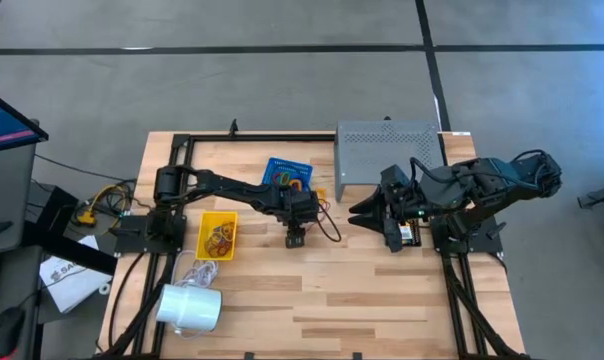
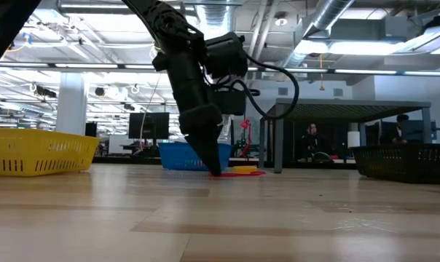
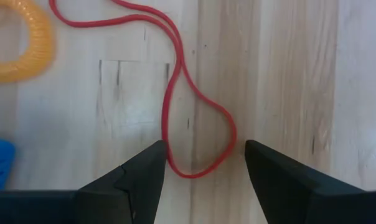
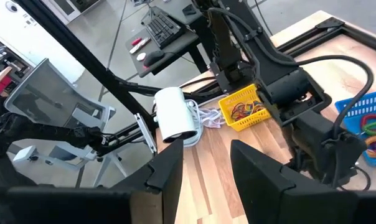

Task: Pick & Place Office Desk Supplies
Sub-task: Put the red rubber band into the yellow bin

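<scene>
A red rubber band (image 3: 175, 74) lies flat on the wooden table, and its looped end (image 3: 203, 168) sits between the fingers of my left gripper (image 3: 203, 158). That gripper is open and points straight down at the table's middle (image 1: 295, 238), its tips at the table top (image 2: 214, 172). An orange band (image 3: 17, 46) lies close by. The yellow basket (image 1: 219, 236) and the blue basket (image 1: 287, 173) both hold several bands. My right gripper (image 1: 387, 225) is open, hovers at the table's right and holds nothing. My left gripper comes from above with one finger (image 3: 147, 165) on each side of the red band's looped end (image 3: 169, 155), which lies flat and slack on the table. Whether a finger touches the band, I cannot tell.
A grey perforated shelf (image 1: 387, 155) stands at the far right. A white cylinder with a cord (image 1: 190, 307) lies at the near left. A black basket (image 2: 409, 161) shows at the right of the low view. Bare wood lies along the near edge (image 1: 362, 310).
</scene>
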